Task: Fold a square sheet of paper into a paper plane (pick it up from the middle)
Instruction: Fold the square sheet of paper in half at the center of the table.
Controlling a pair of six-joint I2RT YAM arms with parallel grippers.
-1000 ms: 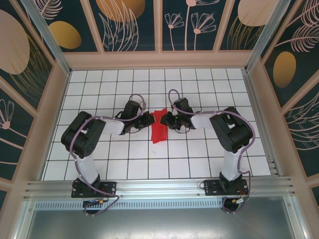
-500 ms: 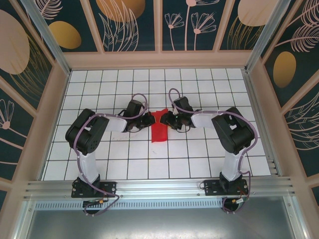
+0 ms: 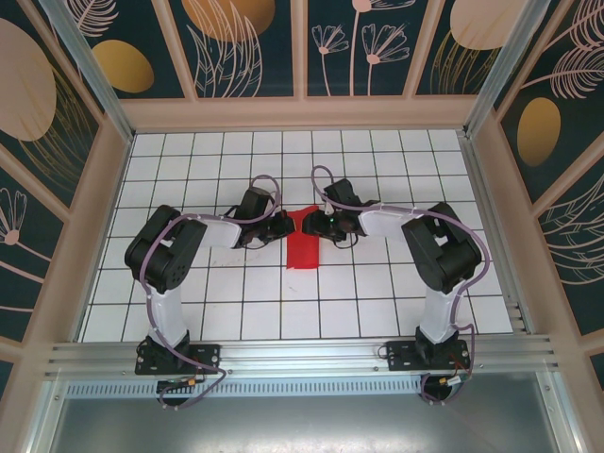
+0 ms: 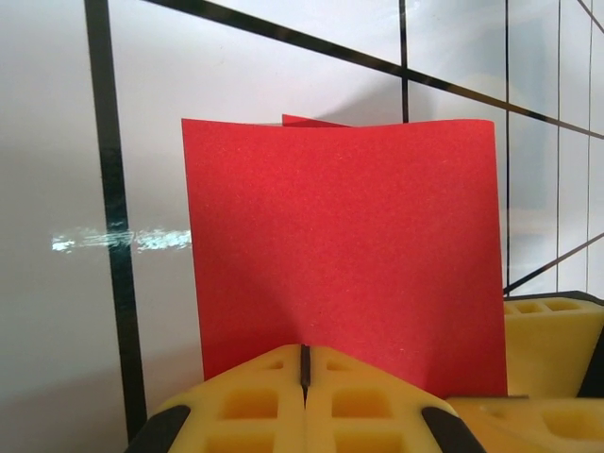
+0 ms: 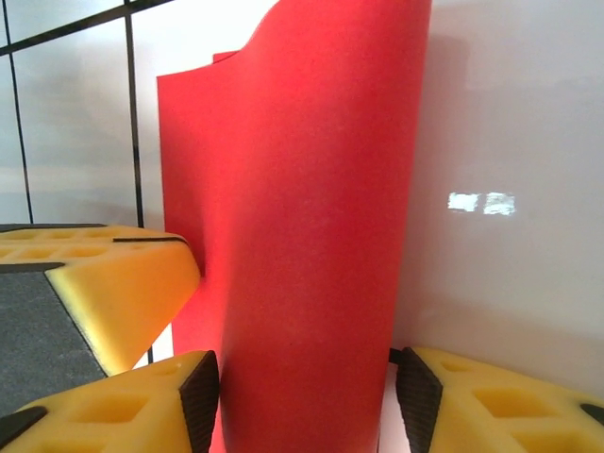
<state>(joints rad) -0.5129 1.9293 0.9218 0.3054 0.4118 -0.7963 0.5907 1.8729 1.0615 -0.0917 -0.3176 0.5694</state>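
The square sheet of paper (image 3: 303,247) is a folded bright red strip near the middle of the white grid table (image 3: 396,283), between both grippers. My left gripper (image 3: 283,227) sits at its left edge. In the left wrist view the yellow fingers (image 4: 255,396) are pressed together, and the red paper (image 4: 340,236) runs out from under their tips. My right gripper (image 3: 318,225) is at the paper's right side. Its jaws (image 5: 307,396) stand open, one on either side of a raised, curved fold of the red paper (image 5: 311,236).
Patterned enclosure walls (image 3: 85,217) ring the table on three sides. An aluminium rail (image 3: 302,354) with both arm bases runs along the near edge. Each wrist view catches a yellow finger of the other gripper (image 4: 552,330) (image 5: 113,293) close by.
The right gripper's jaws have opened off the paper. The red strip has straightened from a slight tilt. The left gripper stays shut, and its arm has shifted a little.
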